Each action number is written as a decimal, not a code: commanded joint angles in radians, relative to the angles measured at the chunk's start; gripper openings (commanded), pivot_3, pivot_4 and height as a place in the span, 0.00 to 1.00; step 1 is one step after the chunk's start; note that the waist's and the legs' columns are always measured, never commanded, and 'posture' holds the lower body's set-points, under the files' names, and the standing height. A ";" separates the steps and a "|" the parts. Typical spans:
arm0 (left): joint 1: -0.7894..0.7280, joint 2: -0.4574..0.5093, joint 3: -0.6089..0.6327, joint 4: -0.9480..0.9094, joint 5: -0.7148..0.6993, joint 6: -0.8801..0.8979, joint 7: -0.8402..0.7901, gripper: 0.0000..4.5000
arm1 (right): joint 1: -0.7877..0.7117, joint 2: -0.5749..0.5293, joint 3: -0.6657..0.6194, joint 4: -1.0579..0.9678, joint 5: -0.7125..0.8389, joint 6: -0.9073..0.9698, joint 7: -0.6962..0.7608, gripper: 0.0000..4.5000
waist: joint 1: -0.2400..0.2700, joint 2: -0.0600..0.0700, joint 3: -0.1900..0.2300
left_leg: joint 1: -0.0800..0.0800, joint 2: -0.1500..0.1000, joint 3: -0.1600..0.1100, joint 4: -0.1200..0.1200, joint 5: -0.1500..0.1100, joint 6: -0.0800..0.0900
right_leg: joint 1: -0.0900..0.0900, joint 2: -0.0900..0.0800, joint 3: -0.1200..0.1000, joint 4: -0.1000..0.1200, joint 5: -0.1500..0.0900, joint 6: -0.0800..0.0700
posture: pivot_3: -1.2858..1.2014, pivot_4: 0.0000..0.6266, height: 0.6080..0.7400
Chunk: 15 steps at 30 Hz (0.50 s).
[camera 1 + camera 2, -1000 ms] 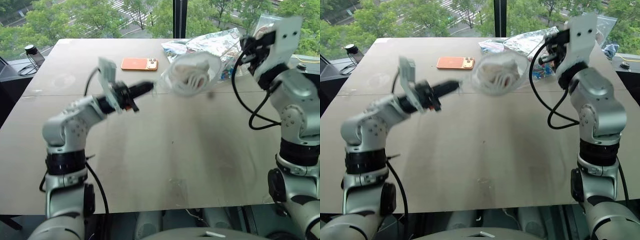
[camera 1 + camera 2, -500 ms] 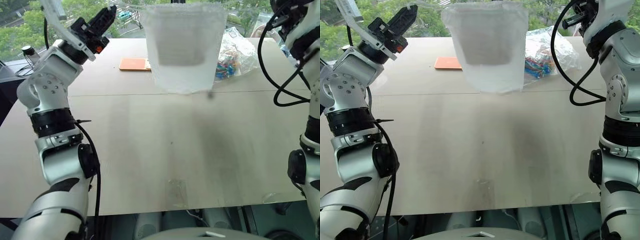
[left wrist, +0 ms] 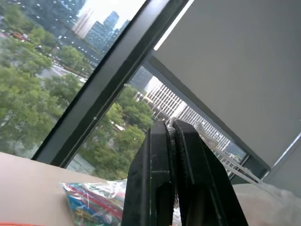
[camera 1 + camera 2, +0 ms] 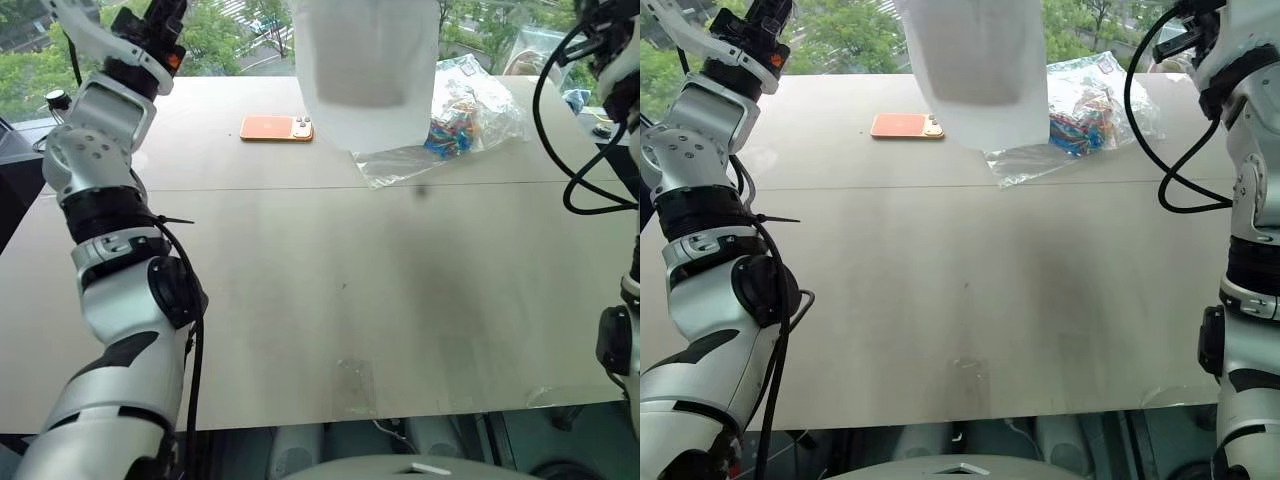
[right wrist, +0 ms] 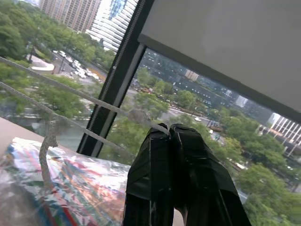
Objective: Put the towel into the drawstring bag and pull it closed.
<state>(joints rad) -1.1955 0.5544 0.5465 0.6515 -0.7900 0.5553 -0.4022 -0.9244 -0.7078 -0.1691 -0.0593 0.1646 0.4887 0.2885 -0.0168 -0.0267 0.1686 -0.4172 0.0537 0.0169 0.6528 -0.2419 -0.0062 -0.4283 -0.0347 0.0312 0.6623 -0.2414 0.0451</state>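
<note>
Hanging upright in mid-air above the far half of the table (image 4: 300, 300): the bag (image 4: 368, 80), long axis vertical, closed bottom pointing down, mouth up past the upper edge of the head views. Showing through its milky fabric as a darker band across the middle: a shape that may be the towel, though not clear enough to be sure. Pinching the cord (image 3: 221, 157) between fully closed fingers: the left gripper (image 3: 170, 126), raised high on the left. Likewise clamping the cord's strands tight: the right gripper (image 5: 170, 129), raised on the right, with the strands running taut away from its tips. Lying on the pale wooden tabletop behind the bag: an orange phone (image 4: 277, 128) and a clear plastic bag (image 4: 470, 105) with colourful contents, near each other but apart. Standing beyond the table: tall windows with a dark frame, looking onto green trees, streets and high-rise buildings.
</note>
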 commanded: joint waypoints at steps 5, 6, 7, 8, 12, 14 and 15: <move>0.007 0.073 0.114 0.022 -0.016 -0.101 0.099 0.01 | -0.042 -0.111 -0.138 0.105 -0.084 -0.072 -0.129 0.00 | -0.001 0.000 0.000 | 0.000 0.000 0.000 0.000 0.000 0.000 | 0.000 0.000 0.000 0.000 0.000 0.000 | 0.52 0.24 1.00; 0.011 0.071 0.107 0.014 -0.019 -0.096 0.094 0.01 | -0.046 -0.112 -0.137 0.107 -0.072 -0.075 -0.119 0.00 | -0.001 0.000 0.000 | 0.000 0.000 0.000 0.000 0.000 -0.001 | 0.000 0.000 0.000 0.000 0.000 0.000 | 0.52 0.24 1.00; 0.018 0.066 0.087 -0.013 -0.021 -0.078 0.074 0.01 | -0.051 -0.103 -0.136 0.098 -0.038 -0.066 -0.089 0.00 | -0.001 0.000 0.000 | 0.000 0.000 0.000 0.000 0.000 -0.001 | 0.000 0.000 0.000 0.000 0.000 0.000 | 0.52 0.24 1.00; 0.023 0.059 0.062 -0.052 -0.026 -0.051 0.048 0.01 | -0.052 -0.091 -0.130 0.072 0.016 -0.045 -0.037 0.00 | -0.001 0.000 0.000 | 0.000 0.000 0.000 0.000 0.000 -0.001 | 0.000 0.000 0.000 0.000 0.000 0.000 | 0.52 0.24 1.00; -0.030 0.017 0.035 -0.144 -0.078 0.004 0.032 0.01 | -0.101 -0.057 -0.116 -0.008 0.149 -0.018 0.058 0.00 | 0.000 0.000 0.001 | -0.001 0.000 0.000 0.000 0.002 -0.004 | 0.000 0.000 0.000 0.000 0.000 0.000 | 0.52 0.24 1.00; -0.008 -0.002 -0.038 -0.235 -0.094 0.089 -0.015 0.01 | -0.071 -0.007 -0.073 -0.150 0.295 0.074 0.144 0.00 | 0.001 0.000 0.001 | -0.001 0.000 0.000 0.000 0.002 -0.004 | -0.001 0.000 0.000 0.000 0.000 0.000 | 0.52 0.24 1.00; 0.016 -0.002 -0.086 -0.291 -0.088 0.113 -0.065 0.01 | -0.061 0.006 -0.058 -0.208 0.338 0.085 0.177 0.00 | 0.000 0.000 0.001 | -0.001 0.000 0.000 0.000 0.002 -0.004 | -0.001 0.000 0.000 0.000 0.000 0.000 | 0.52 0.24 1.00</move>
<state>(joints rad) -1.1830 0.5517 0.5337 0.4825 -0.8590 0.6175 -0.3964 -0.9843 -0.7193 -0.2468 -0.1240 0.3934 0.5422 0.3941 -0.0164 -0.0268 0.1696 -0.4181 0.0541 0.0168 0.6528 -0.2395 -0.0103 -0.4287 -0.0347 0.0311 0.6628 -0.2414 0.0451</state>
